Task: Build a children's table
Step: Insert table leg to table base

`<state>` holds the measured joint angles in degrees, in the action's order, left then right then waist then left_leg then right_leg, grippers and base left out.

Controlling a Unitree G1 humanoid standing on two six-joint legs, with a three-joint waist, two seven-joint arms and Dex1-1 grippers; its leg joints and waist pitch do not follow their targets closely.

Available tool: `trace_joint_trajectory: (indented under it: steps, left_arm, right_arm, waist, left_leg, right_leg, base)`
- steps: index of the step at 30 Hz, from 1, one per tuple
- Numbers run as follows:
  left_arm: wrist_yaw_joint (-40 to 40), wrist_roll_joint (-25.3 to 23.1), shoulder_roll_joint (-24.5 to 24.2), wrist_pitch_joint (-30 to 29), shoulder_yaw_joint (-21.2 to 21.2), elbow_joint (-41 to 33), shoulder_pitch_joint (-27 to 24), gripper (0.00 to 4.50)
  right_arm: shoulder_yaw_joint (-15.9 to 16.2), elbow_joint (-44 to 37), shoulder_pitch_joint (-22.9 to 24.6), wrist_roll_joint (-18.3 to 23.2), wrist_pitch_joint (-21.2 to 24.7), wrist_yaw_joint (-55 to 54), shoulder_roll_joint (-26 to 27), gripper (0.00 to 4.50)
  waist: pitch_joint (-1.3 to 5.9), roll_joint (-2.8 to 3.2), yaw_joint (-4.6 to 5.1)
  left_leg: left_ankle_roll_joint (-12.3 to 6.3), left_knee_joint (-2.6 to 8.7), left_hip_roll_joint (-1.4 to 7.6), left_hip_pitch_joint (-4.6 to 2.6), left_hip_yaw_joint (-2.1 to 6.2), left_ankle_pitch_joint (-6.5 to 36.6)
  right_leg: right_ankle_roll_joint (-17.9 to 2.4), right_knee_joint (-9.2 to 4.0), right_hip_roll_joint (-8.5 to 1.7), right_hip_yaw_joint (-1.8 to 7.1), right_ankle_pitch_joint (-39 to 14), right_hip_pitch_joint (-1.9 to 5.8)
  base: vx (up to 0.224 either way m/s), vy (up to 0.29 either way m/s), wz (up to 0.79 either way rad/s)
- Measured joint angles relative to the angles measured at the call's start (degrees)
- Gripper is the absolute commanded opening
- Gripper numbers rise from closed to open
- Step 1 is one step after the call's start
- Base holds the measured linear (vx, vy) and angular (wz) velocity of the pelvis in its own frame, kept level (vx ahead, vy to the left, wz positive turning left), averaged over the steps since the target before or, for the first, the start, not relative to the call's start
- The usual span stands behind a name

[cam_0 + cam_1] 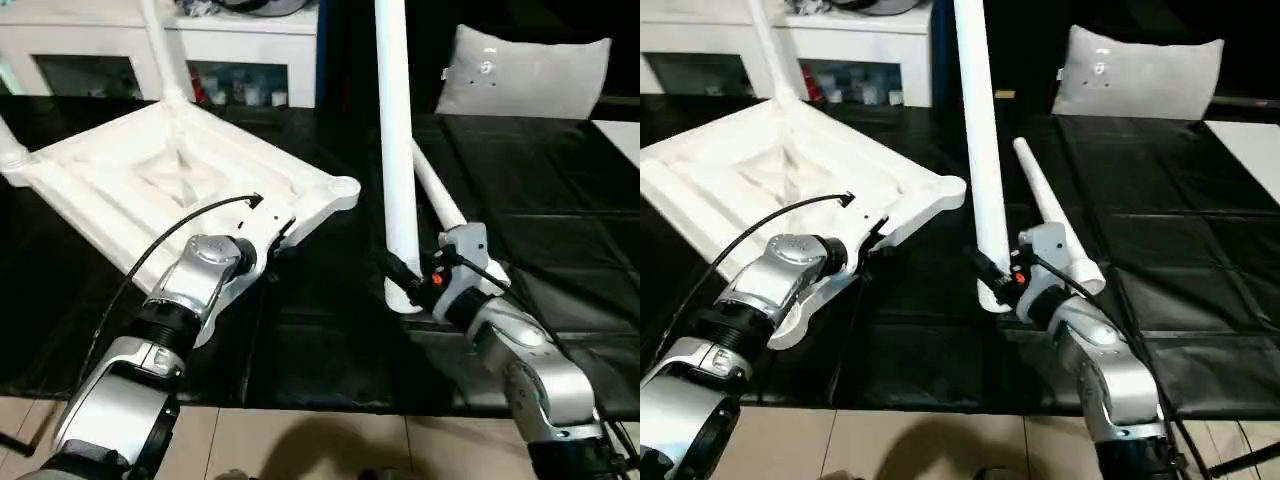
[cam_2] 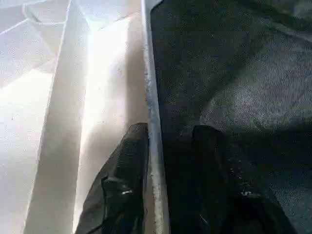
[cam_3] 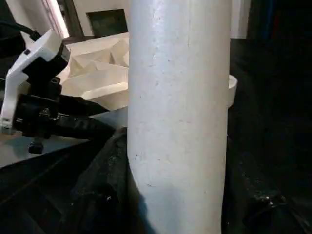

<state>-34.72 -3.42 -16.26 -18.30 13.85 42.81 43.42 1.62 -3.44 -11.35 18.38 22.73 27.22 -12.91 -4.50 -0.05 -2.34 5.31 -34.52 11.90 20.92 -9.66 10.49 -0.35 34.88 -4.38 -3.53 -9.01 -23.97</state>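
On black sheet [image 1: 560,240], white ribbed tabletop [image 1: 150,180] tilted.

Looks like a lived-in room to us, more home or mock-up living space than a workshop. We've got a white cabinet [image 1: 250,45] along the back wall with open shelves holding small colourful clutter [image 1: 235,90], and a grey-white cushion [image 1: 525,75] propped up behind the work area. The work table is covered in a black sheet, with pale floor tiles [image 1: 330,445] showing at the near edge. The plastic table top [image 1: 130,175] fits a kids' room too.
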Motion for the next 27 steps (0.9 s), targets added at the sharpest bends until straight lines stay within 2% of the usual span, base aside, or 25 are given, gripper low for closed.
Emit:
trace_joint_trajectory:
  steps: [6, 10, 14, 17, 19, 22, 27]
  left_arm:
    - [-4.5, -2.4, -1.9, 5.4, 2.3, 3.6, 2.0, 0.83]
    - [-10.9, -3.2, -3.9, 10.5, 4.1, 4.0, 1.8, 0.55]
    - [-19.2, -2.8, -6.6, 16.1, 5.3, 2.6, -0.3, 0.32]
    - [-24.6, -2.2, -8.1, 18.8, 6.0, 2.2, -1.4, 0.23]
    - [-30.5, 0.1, -9.7, 19.7, 6.2, -1.4, -4.5, 0.19]
    - [-35.9, 2.2, -9.8, 21.6, 6.7, -3.6, -6.9, 0.11]
    - [-38.1, 2.4, -10.5, 24.2, 7.2, -3.5, -7.4, 0.02]
  right_arm:
    - [0.0, 0.0, -0.1, -0.1, 0.3, 0.2, -0.9, 1.90]
    - [-0.4, 0.0, -0.2, -0.2, 0.3, 0.4, -1.5, 1.90]
    - [-1.2, 0.1, -0.7, -0.2, 0.3, 0.7, -2.2, 1.90]
    - [-1.2, 0.1, -0.7, -0.2, 0.3, 0.7, -2.5, 1.90]
    - [-1.2, 0.1, -0.7, -0.2, 0.3, 0.7, -2.6, 1.90]
    - [-1.5, 0.1, -0.7, -0.2, 0.3, 0.7, -2.9, 1.90]
    - [-1.5, 0.1, -0.5, -0.2, 0.3, 0.7, -2.9, 1.90]
  waist:
    - [0.03, 0.04, -0.10]
    - [0.08, 0.12, -0.41]
    - [0.25, 0.39, -1.59]
    - [0.46, 0.72, -2.77]
    - [0.55, 0.86, -2.84]
    - [0.66, 1.04, -3.10]
    - [0.70, 1.04, -2.58]
  left_leg:
    - [0.00, 0.05, 0.00, 0.08, 0.09, 0.0]
    - [-0.03, 0.17, 0.00, 0.09, 0.08, 0.1]
    - [-0.02, 0.19, 0.03, 0.02, 0.14, 0.0]
    - [-0.02, 0.18, -0.03, -0.41, 0.08, 0.0]
    - [-0.04, 0.21, -0.16, -0.75, 0.00, 0.1]
    - [-0.04, 0.23, -0.25, -0.87, -0.10, 0.0]
    - [-0.05, 0.18, -0.26, -0.84, -0.14, 0.0]
  right_leg:
    - [0.0, -0.09, -0.03, -0.06, 0.0, 0.01]
    - [-0.2, -0.13, -0.05, -0.06, 0.1, -0.01]
    - [-0.2, -0.13, -0.10, -0.13, 0.1, 0.05]
    - [0.0, -0.11, -0.32, -0.12, -0.1, 0.31]
    - [0.3, -0.12, -0.56, -0.12, -0.3, 0.66]
    - [0.5, -0.12, -0.89, -0.13, -0.4, 0.96]
    - [0.6, -0.16, -0.98, -0.01, -0.4, 1.04]
  base:
    - [0.000, 0.000, 0.00]
    - [0.000, 0.000, 0.00]
    - [0.000, 0.000, 0.00]
    - [0.000, 0.000, 0.00]
    - [0.000, 0.000, 0.00]
    - [0.000, 0.000, 0.00]
    - [0.000, 0.000, 0.00]
